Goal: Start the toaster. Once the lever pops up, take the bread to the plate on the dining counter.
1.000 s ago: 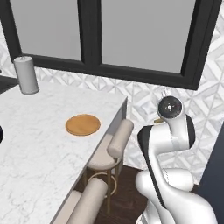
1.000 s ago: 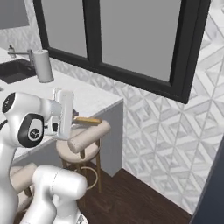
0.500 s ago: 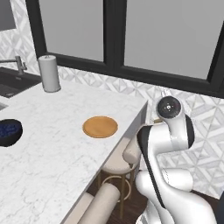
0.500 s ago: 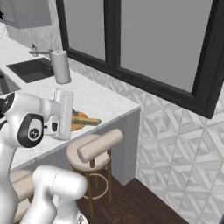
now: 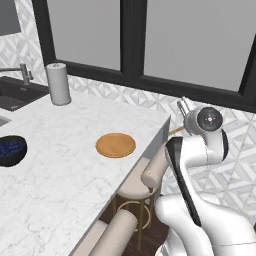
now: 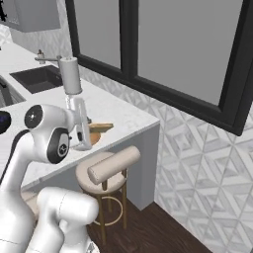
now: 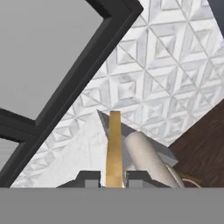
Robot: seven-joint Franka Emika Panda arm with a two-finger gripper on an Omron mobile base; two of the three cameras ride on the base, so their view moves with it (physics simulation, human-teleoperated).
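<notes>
My gripper [image 7: 113, 180] is shut on the bread [image 7: 114, 146], a tan-crusted slice seen edge-on between the dark fingertips. From the right base view the bread [image 6: 102, 127] sticks out flat from the gripper [image 6: 92, 124], level with the right end of the dining counter [image 6: 126, 116]. The orange-tan plate [image 5: 115, 145] lies flat on the dining counter [image 5: 65, 170], close to its right edge and left of the arm. A thin tan edge of the bread [image 5: 176, 130] shows just beyond that counter edge. The toaster is out of view.
A dark bowl of blue berries [image 5: 10, 149] sits at the counter's left. A grey paper-towel roll [image 5: 58, 83] stands at the back beside a black sink [image 5: 15, 95]. Padded stools [image 5: 150, 172] [image 6: 111, 165] tuck under the overhang. Dark-framed windows [image 5: 135, 40] fill the wall behind.
Both base views have shifted as the base drove: counter, plate and roll slid right and nearer, and the berry bowl came into view. The arm has turned its wrist, holding the bread.
</notes>
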